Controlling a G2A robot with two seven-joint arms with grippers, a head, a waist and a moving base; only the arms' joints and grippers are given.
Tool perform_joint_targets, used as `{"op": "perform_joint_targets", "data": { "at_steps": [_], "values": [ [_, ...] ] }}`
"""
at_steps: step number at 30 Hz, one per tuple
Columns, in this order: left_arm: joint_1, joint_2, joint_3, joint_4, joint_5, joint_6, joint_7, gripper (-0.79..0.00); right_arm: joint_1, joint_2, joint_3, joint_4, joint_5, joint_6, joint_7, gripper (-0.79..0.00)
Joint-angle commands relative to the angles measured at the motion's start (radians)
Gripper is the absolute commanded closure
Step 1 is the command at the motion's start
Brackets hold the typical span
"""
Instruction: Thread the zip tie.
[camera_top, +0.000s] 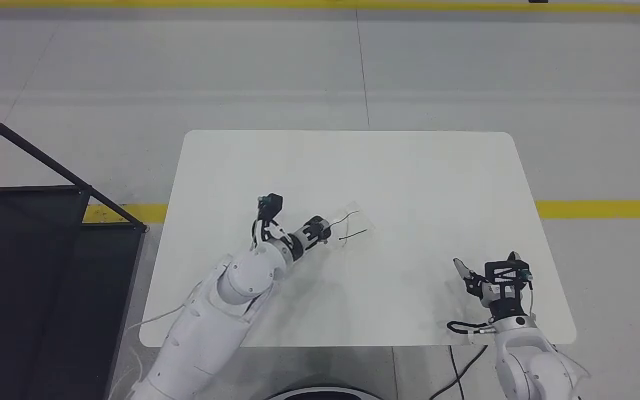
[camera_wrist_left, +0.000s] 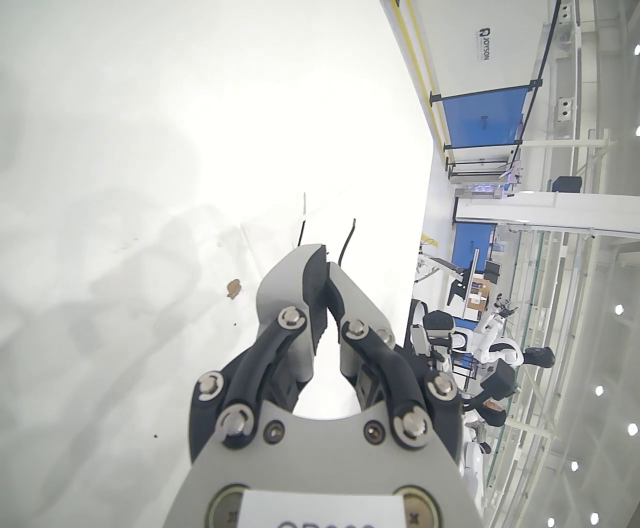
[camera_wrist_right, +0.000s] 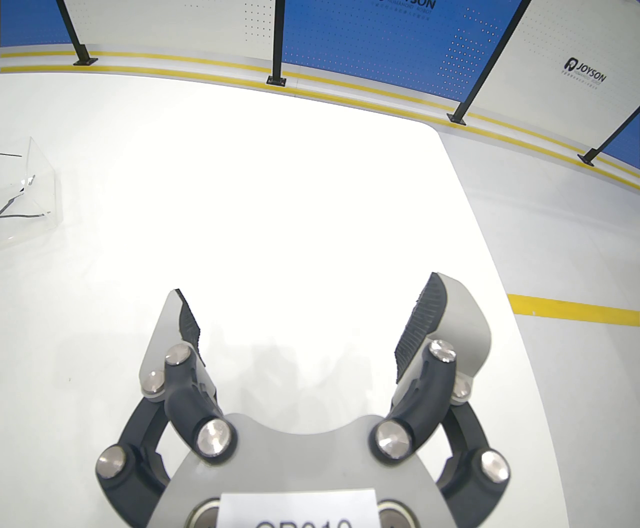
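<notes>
Rounded white matte table (camera_top: 420, 180): plain white all over, w/ a small brown speck (camera_wrist_left: 233, 288) on it. Thin black plastic zip tie (camera_top: 352, 236) on table: solid black. Clear acrylic box (camera_wrist_right: 42, 175) on table: colourless, see-through. Left gripper (camera_wrist_left: 326, 257) & right gripper (camera_wrist_right: 306, 287) over table: silver-grey metal fingers, black ribbed rubber pads (camera_wrist_right: 415, 320), black links, shiny steel screws. Pale grey floor (camera_top: 500, 70) round table w/ yellow stripes. Blue panels (camera_wrist_right: 350, 35) beyond table: fine white dot grid, black posts.

Logo lettering on the partition panel (camera_wrist_right: 585, 70); a white sticker (camera_wrist_right: 298, 507), characters cut off, on the right end effector (camera_wrist_right: 307, 310).
</notes>
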Motion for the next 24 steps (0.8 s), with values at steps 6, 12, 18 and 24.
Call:
{"op": "perform_joint_targets", "data": {
  "at_steps": [6, 12, 18, 24],
  "values": [
    [0.051, 0.013, -0.038, -0.055, 0.035, -0.071, -0.012, 0.000, 0.000, 0.000, 0.000, 0.000, 0.000, 0.000, 0.000, -0.785],
    [0.109, 0.030, -0.097, -0.105, 0.062, -0.182, -0.050, 0.000, 0.000, 0.000, 0.000, 0.000, 0.000, 0.000, 0.000, -0.785],
    [0.176, 0.050, -0.157, -0.145, 0.093, -0.321, -0.108, 0.000, -0.057, 0.006, 0.028, -0.071, -0.099, -0.036, -0.035, -0.785],
    [0.232, 0.068, -0.215, -0.174, 0.104, -0.458, -0.162, 0.000, -0.149, 0.014, 0.073, -0.270, -0.081, -0.169, 0.079, -0.785]
  ]
}}
